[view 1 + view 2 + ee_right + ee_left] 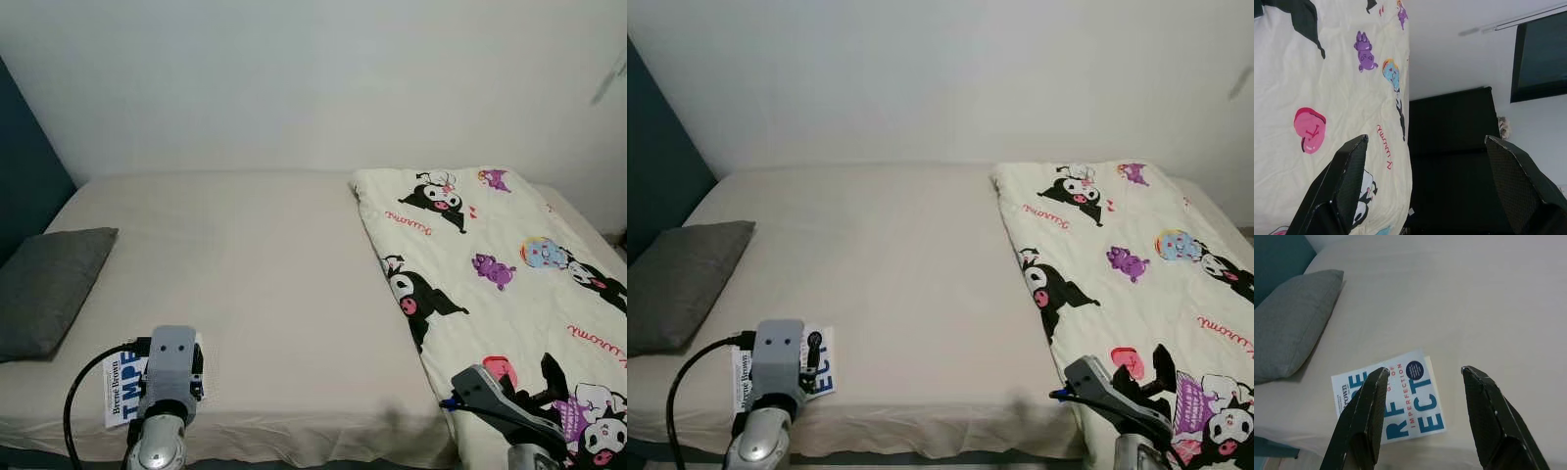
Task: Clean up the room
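Observation:
A white book with blue lettering lies flat near the front left edge of the beige bed. My left gripper hovers well above the book, open, with nothing between its fingers; its wrist housing hides part of the cover. A cream cartoon-print blanket covers the bed's right side. My right gripper stands open over the blanket's near right corner, holding nothing.
A grey pillow rests at the bed's left edge, beside a dark teal wall. A white wall runs behind the bed. Dark furniture stands past the blanket's edge in the right wrist view.

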Controlling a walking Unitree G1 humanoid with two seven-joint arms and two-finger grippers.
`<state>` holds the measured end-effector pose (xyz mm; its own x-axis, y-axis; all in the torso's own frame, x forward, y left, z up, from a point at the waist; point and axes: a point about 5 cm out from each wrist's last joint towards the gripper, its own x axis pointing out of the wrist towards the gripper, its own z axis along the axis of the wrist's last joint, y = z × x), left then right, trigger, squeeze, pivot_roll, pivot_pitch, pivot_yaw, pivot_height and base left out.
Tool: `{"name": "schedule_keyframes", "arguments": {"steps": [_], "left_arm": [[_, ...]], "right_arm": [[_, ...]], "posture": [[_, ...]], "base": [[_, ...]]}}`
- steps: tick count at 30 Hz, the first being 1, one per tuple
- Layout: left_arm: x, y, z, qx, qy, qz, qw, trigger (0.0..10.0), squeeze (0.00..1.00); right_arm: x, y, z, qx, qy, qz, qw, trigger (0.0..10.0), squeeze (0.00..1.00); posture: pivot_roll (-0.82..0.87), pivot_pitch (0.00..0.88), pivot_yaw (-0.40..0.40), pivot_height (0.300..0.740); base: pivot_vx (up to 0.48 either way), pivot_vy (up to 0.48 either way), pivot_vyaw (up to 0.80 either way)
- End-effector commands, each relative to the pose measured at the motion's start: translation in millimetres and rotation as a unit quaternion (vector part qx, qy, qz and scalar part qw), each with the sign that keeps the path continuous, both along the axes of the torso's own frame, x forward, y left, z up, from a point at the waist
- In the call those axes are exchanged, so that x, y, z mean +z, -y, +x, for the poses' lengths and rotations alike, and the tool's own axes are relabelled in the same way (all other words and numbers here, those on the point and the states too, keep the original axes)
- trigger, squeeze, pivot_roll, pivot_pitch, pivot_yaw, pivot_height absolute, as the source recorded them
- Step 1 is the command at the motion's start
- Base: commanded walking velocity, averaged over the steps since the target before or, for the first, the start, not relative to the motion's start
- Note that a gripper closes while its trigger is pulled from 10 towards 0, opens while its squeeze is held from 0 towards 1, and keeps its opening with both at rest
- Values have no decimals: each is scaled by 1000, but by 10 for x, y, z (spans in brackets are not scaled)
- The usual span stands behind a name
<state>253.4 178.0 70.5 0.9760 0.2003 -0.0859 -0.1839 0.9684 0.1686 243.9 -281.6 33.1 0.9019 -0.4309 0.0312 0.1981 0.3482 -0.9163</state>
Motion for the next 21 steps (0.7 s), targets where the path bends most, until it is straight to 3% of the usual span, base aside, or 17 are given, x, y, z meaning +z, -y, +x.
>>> {"name": "schedule_keyframes", "arguments": {"steps": [1, 14, 18, 19, 21], "left_arm": [[-69, -53, -59, 9, -18, 6, 1000, 10000, 0], [-99, -33, -92, 9, -24, 6, 1000, 10000, 0], [-103, -43, -109, 12, -25, 6, 1000, 10000, 0], [-103, -52, -116, 13, -25, 7, 1000, 10000, 0], [-103, -52, -116, 13, -25, 7, 1000, 10000, 0]], "right_arm": [[-24, 12, -45, -3, -6, 1, 1000, 10000, 0], [-31, 17, -65, -3, -6, 1, 1000, 10000, 0], [-36, 13, -61, -9, -5, 47, 999, 10000, 0], [15, -22, -16, -14, 14, 81, 997, 10000, 0], [15, -22, -16, -14, 14, 81, 997, 10000, 0]], "posture": [[-5, 178, 7, 740], [5, 171, 3, 740], [9, 170, 6, 740], [8, 169, 6, 740], [8, 169, 6, 740]], "base": [[0, 0, 0], [0, 0, 0], [0, 0, 0], [0, 0, 0], [0, 0, 0]]}}
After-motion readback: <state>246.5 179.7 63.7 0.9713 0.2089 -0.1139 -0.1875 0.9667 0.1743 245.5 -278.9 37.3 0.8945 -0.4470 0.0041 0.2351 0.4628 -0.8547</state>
